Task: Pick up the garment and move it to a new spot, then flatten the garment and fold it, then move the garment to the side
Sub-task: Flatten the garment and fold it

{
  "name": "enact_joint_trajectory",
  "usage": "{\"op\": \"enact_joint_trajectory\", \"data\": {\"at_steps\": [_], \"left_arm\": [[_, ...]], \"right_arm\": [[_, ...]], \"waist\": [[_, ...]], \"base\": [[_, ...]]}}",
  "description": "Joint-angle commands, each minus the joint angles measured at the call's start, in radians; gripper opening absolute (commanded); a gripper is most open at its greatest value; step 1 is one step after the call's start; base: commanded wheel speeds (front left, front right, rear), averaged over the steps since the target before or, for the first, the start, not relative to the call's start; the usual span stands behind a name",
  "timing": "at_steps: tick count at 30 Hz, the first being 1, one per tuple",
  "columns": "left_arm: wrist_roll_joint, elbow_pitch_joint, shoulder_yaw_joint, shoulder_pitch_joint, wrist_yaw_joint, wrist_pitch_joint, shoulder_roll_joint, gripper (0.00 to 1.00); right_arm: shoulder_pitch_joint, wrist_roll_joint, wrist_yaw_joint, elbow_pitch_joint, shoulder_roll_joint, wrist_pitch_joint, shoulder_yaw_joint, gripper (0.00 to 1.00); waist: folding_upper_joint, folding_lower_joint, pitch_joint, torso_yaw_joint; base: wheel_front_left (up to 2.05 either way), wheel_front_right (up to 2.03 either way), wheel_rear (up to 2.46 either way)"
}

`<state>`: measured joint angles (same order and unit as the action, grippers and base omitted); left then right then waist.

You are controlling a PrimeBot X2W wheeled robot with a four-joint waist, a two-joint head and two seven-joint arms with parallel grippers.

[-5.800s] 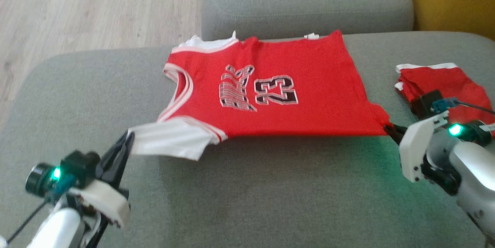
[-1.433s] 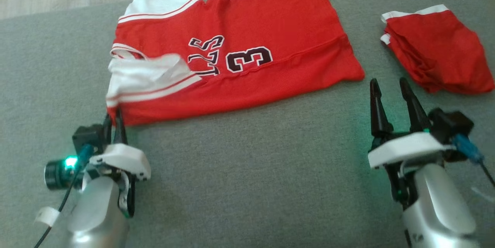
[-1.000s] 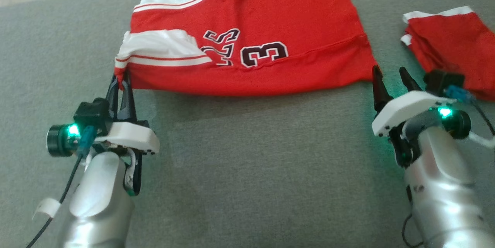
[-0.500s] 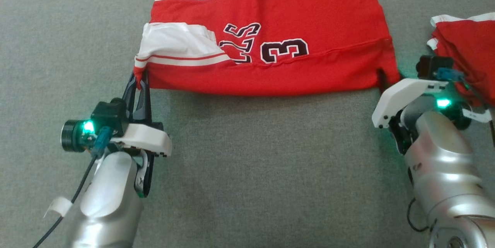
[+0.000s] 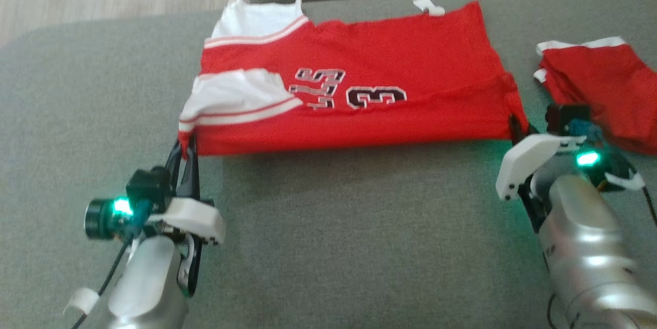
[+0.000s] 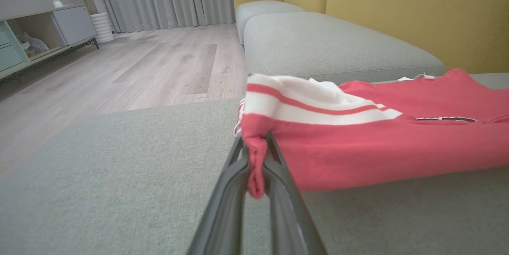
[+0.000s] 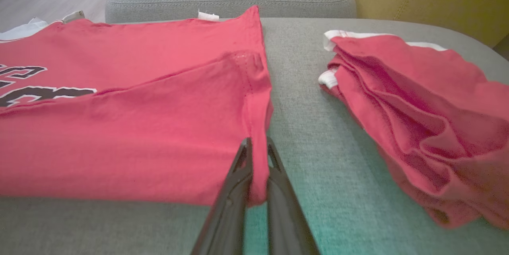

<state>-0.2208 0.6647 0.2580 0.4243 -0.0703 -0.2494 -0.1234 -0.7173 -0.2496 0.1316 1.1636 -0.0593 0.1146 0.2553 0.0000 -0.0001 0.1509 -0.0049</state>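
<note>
Garment: the red sleeveless jersey with white striped trim and black lettering point(image 5: 390, 62) lies toward the far edge of the grey fabric sofa cushion point(image 5: 333, 242), with its near strip folded over the print.
Left gripper point(image 6: 256, 147): fingers pressed together on the jersey's near left corner, with red cloth bunched between them.
Right gripper point(image 7: 256, 147): pinching the jersey's near right corner.
Other cloth: a folded red fabric pile with white trim point(image 5: 605, 88) lies by the cushion's right edge, apart from the jersey.
</note>
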Motion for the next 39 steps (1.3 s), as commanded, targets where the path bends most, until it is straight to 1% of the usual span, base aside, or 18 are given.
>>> {"op": "enact_joint_trajectory", "data": {"at_steps": [1,5,11,15,20,21,25,29,30,31,32,33,34,37,39], "left_arm": [[-0.010,-0.018,-0.032,0.003,-0.003,-0.012,-0.039,0.00],[-0.018,0.001,-0.023,-0.044,0.002,-0.005,-0.042,0.00],[-0.019,-0.006,0.007,-0.139,0.014,0.023,-0.045,0.00],[-0.027,-0.049,0.010,-0.194,0.007,0.037,-0.053,0.00],[-0.034,-0.123,0.023,-0.256,0.005,0.087,-0.064,0.00],[-0.034,-0.123,0.023,-0.256,0.005,0.087,-0.064,0.00],[-0.034,-0.160,0.039,-0.282,0.008,0.119,-0.069,0.00],[-0.038,-0.172,0.043,-0.283,0.005,0.122,-0.068,0.00],[-0.039,-0.171,0.044,-0.281,0.004,0.121,-0.067,0.00],[-0.037,-0.174,0.047,-0.280,0.001,0.120,-0.065,0.08],[-0.038,-0.178,0.045,-0.279,-0.004,0.114,-0.063,0.44],[-0.038,-0.179,0.042,-0.277,-0.008,0.105,-0.063,0.91],[-0.039,-0.180,0.039,-0.275,-0.012,0.095,-0.064,1.00],[-0.044,-0.183,0.028,-0.265,-0.023,0.060,-0.062,1.00],[-0.046,-0.190,0.020,-0.257,-0.030,0.037,-0.060,1.00]], "right_arm": [[0.006,-0.004,-0.001,-0.031,0.009,0.014,-0.022,0.00],[0.048,0.031,-0.001,-0.024,0.009,0.020,-0.049,0.00],[0.122,0.159,-0.001,0.006,0.009,0.017,-0.114,0.00],[0.181,0.233,-0.001,-0.009,0.009,0.009,-0.151,0.00],[0.255,0.298,-0.001,-0.079,0.009,-0.010,-0.179,0.00],[0.255,0.298,-0.001,-0.079,0.009,-0.010,-0.179,0.00],[0.312,0.323,-0.001,-0.156,0.009,-0.035,-0.198,0.00],[0.362,0.329,-0.001,-0.244,0.009,-0.060,-0.185,0.00],[0.373,0.327,-0.001,-0.270,0.009,-0.059,-0.179,0.08],[0.385,0.330,-0.001,-0.297,0.009,-0.055,-0.179,0.85],[0.396,0.340,-0.001,-0.323,0.009,-0.052,-0.180,1.00],[0.407,0.349,-0.001,-0.350,0.009,-0.050,-0.187,1.00],[0.417,0.357,-0.001,-0.379,0.009,-0.045,-0.192,1.00],[0.448,0.377,-0.001,-0.466,0.009,-0.023,-0.188,1.00],[0.463,0.426,-0.001,-0.523,0.009,-0.003,-0.195,1.00]], "waist": [[0.0000,0.0001,-0.037,-0.008],[0.0000,0.0001,-0.084,-0.014],[0.0000,0.0001,-0.155,-0.024],[0.0000,0.0001,-0.178,-0.032],[0.0000,0.0001,-0.187,-0.045],[0.0000,0.0001,-0.187,-0.045],[0.0000,0.0001,-0.185,-0.056],[0.0000,0.0001,-0.178,-0.063],[0.0000,0.0001,-0.176,-0.065],[0.0000,0.0001,-0.175,-0.067],[0.0000,0.0001,-0.173,-0.068],[0.0000,0.0001,-0.171,-0.071],[0.0000,0.0001,-0.168,-0.073],[0.0000,0.0001,-0.159,-0.079],[0.0000,0.0001,-0.153,-0.083]], "base": [[0.00,0.00,0.00],[0.00,0.00,0.00],[0.00,0.00,0.00],[0.00,0.00,0.00],[0.00,0.00,0.00],[0.00,0.00,0.00],[0.00,0.00,0.00],[0.00,0.00,0.00],[0.00,0.00,0.00],[0.00,0.00,0.00],[0.00,0.00,0.00],[0.00,0.00,0.00],[0.00,0.00,0.00],[0.00,0.00,0.00],[0.00,0.00,0.00]]}}
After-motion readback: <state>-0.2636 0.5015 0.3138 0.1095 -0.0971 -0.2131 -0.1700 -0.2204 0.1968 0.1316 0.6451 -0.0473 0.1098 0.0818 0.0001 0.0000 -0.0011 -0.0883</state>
